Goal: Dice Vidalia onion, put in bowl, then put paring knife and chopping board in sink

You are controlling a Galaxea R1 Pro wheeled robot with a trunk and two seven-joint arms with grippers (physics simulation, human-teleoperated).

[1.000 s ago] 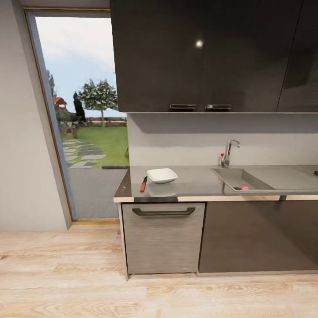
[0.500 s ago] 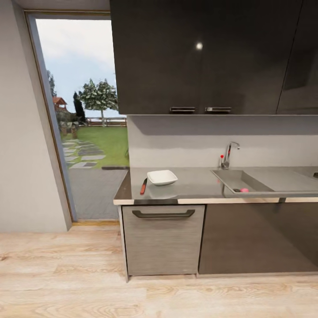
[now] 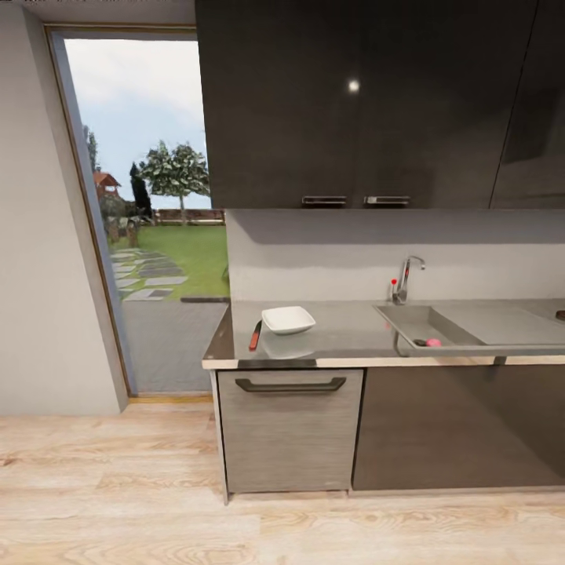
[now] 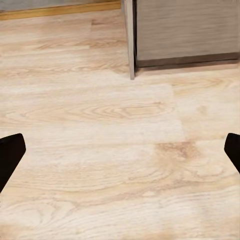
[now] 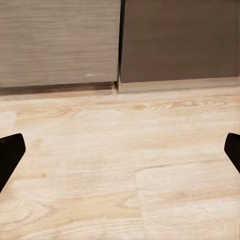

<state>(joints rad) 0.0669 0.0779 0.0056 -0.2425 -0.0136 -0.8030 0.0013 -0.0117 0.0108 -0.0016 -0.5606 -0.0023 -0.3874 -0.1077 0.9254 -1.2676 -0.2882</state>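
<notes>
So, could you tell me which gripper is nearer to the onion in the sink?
Right, probably. The right gripper faces the floor below the dark door under the sink holding the onion; the left gripper faces the light drawer's left corner.

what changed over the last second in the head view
Only the camera moved: the whole view slid slightly downward in the picture. Nothing was grasped or released. The bowl, the knife beside it on the countertop and the onion in the sink kept their places.

In the left wrist view the fingers [image 4: 10,155] are plain matte black, with blunt tapering tips. The right arm's fingers [image 5: 10,155] look identical, unmarked.
</notes>
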